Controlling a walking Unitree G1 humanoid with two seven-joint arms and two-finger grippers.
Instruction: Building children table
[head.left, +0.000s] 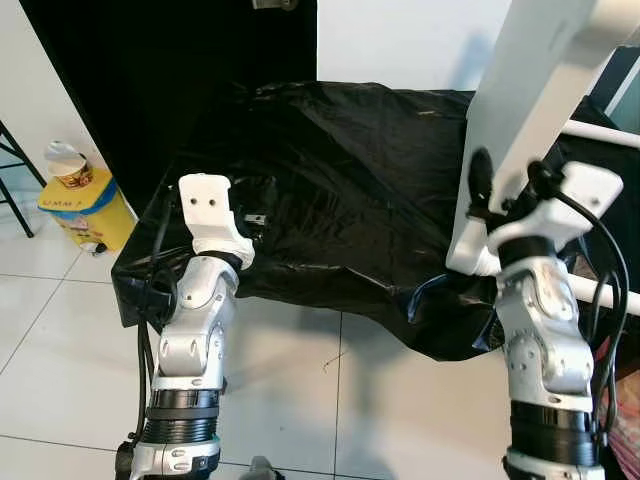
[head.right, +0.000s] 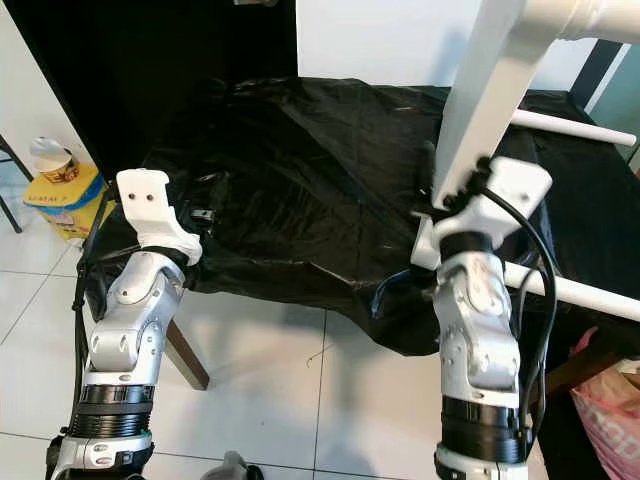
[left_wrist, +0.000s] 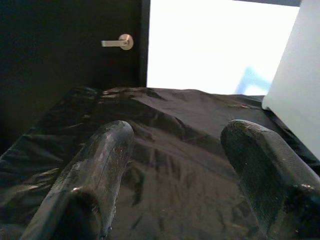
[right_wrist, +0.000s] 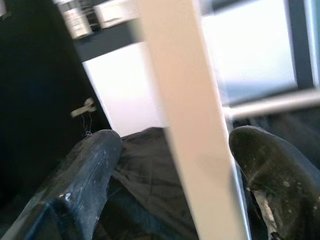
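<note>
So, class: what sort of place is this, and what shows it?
Probably a room in a home: white tiled floor, a dark door with a lever handle, and a table draped in black plastic sheet.

— What is there of the children's table?

— A white leg (head.left: 535, 110), flat-sided and broad, standing steeply tilted over the right part of the black sheet (head.left: 340, 190). Its lower end is in the air above the sheet; its top leans up and to the right.

— Anything joined to it?

— At the top it meets a rounded white part (head.right: 590, 18). Two thin white rods (head.right: 565, 128) run off to the right behind it, one higher, one lower.

— Is it held?

— It stands between the right gripper's (right_wrist: 170, 170) spread jaws; contact can't be told.
</note>
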